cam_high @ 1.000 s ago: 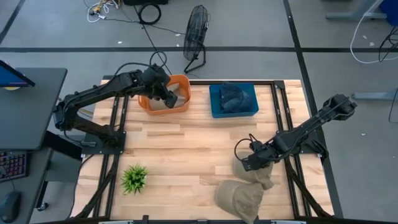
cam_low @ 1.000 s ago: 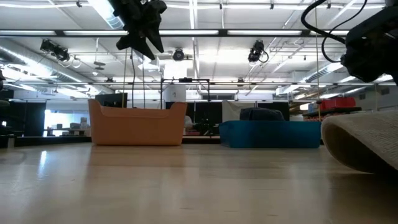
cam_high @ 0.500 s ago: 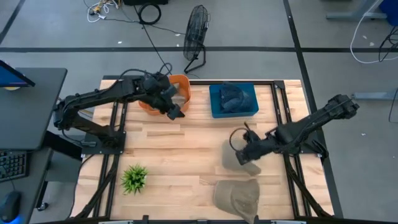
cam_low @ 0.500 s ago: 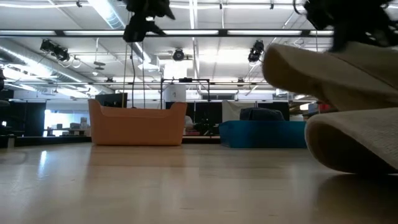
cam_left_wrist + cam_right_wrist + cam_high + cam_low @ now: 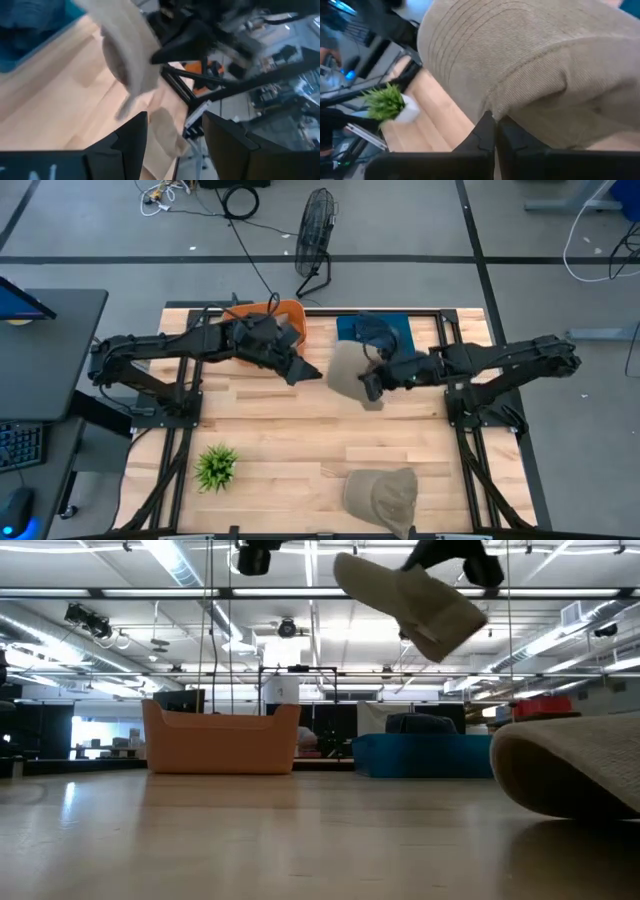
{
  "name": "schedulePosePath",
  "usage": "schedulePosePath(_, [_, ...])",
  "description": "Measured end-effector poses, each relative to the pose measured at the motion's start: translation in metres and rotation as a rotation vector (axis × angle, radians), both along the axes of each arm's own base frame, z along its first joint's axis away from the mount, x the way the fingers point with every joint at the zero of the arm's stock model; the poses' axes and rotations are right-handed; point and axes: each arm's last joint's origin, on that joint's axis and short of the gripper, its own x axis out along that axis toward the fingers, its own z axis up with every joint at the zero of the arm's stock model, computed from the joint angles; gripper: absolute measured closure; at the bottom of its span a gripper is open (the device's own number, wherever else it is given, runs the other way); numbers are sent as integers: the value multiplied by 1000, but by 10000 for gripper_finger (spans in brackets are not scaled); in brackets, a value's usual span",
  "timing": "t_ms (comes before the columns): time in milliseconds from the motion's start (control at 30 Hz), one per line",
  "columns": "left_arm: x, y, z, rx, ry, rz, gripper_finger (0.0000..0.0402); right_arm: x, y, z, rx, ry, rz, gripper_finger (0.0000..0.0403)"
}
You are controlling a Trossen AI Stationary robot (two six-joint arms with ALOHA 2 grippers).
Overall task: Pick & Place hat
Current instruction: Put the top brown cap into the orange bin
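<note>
A tan corduroy hat (image 5: 345, 372) is carried in the air by my shut right gripper (image 5: 371, 384) over the table's middle, in front of the blue bin (image 5: 400, 352). In the low view this hat (image 5: 410, 595) is high above the table. The upper right of the right wrist view is filled by it (image 5: 535, 60). A second tan hat (image 5: 382, 495) lies on the table at the near edge. My left gripper (image 5: 303, 371) is open, just left of the carried hat and in front of the orange bin (image 5: 285, 315). Its open fingers (image 5: 132, 140) point at the carried hat (image 5: 127, 47). My right gripper pinches a fold of the hat's cloth (image 5: 492, 107) between its two shut fingers (image 5: 482, 135). It reaches in about level from the table's right. The hat is lifted clear of the table and sticks out to the left of the gripper, tilted.
The blue bin holds a dark hat (image 5: 375, 332). The orange bin stands at the far left. A small green plant (image 5: 215, 465) sits near the near-left corner. A fan (image 5: 316, 230) stands on the floor beyond the far edge. Bare wood lies between plant and second hat.
My right gripper has lifted one tan hat off the table near the near-right side and carried it up, toward the far edge and leftward. The other hat has stayed on the table. My left gripper has moved from over the orange bin rightward and nearer, toward the carried hat.
</note>
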Motion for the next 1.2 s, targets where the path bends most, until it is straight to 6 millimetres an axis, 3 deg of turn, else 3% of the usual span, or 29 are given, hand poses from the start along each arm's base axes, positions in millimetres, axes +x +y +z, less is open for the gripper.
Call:
schedulePosePath(267, [6, 8, -4, 8, -2, 52, 207, 9, -19, 5, -50, -64, 46, 402])
schedulePosePath(600, [10, 16, -10, 91, 14, 75, 207, 12, -25, 6, -28, -84, 121, 402])
schedulePosePath(933, [9, 21, -11, 127, 33, 113, 232, 6, -35, -2, -59, 24, 61, 402])
schedulePosePath(1200, [18, 25, -22, 159, 75, 169, 241, 12, -40, 7, -57, -83, 146, 402])
